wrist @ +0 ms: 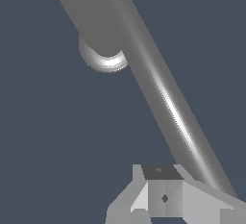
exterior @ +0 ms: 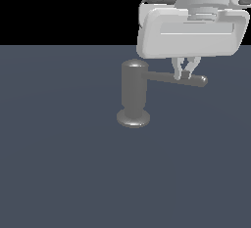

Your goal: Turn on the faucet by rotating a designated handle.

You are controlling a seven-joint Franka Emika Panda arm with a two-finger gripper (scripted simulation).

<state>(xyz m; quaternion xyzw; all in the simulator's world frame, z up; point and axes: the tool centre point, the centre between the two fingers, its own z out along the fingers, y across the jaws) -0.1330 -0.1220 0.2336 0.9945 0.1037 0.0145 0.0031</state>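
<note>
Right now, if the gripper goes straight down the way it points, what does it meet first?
Probably the handle: the gripper hangs right at the rod, out toward its tip. Whether the fingertips touch it already, depth leaves unclear.

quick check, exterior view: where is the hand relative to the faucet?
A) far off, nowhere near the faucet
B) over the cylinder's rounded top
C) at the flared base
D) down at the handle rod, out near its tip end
D: the hand has its fingers down on the handle, toward the tip and away from the faucet body.
</note>
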